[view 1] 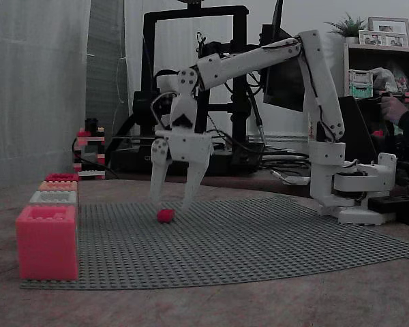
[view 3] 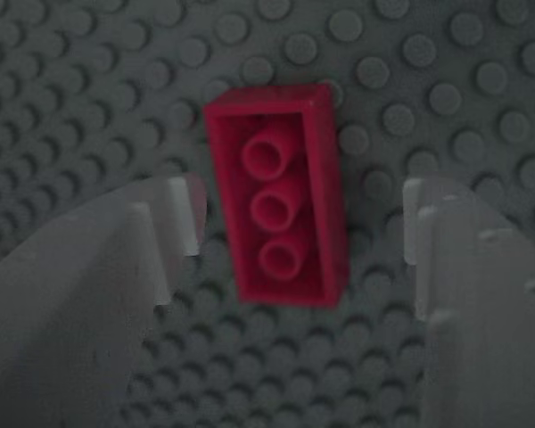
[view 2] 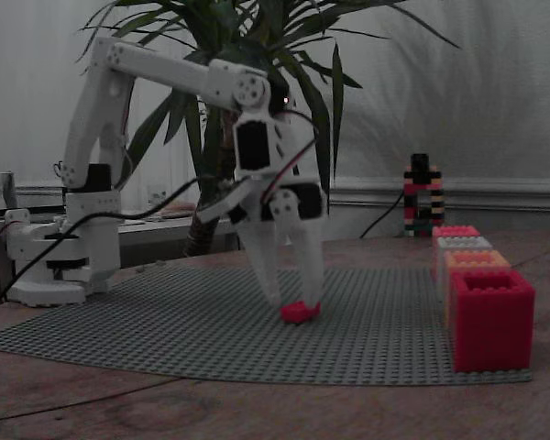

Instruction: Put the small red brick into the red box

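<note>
Jaws part open, pointing straight down, straddling the small red brick [view 3: 276, 196], a tiny bright red three-stud plastic block; in the wrist view there's a clear gap on both sides, left finger [view 3: 174, 223] near the brick's edge, right finger well off it. White two-finger gripper [view 1: 172, 203] hangs tips just above the studded surface in both fixed views, also at [view 2: 291, 298]. Brick lies flat on the grey studded baseplate [view 1: 273, 238], between and just under the fingertips [view 1: 165, 215], [view 2: 300, 312]. Red box [view 1: 47, 242], a large pinkish-red open-topped block, sits on the baseplate's near corner, well apart from the brick; seen at the right in a fixed view [view 2: 491, 319]. Behind it a row of more open blocks: pale grey [view 1: 53, 197], orange [view 1: 58, 185], red [view 1: 61, 177]. Baseplate rests on a brownish tabletop [view 1: 211, 306]. White arm base [view 1: 358, 184] stands at the plate's far edge. Room is dim: black frame machine [view 1: 194, 88] and cables behind, small red-black-white brick tower [view 1: 90, 150], shelf with photo frames [view 1: 385, 30], big leafy houseplant [view 2: 257, 55], pale curtain [view 1: 34, 82]. A person's hand [view 1: 394, 107] at the right edge of a fixed view.
</note>
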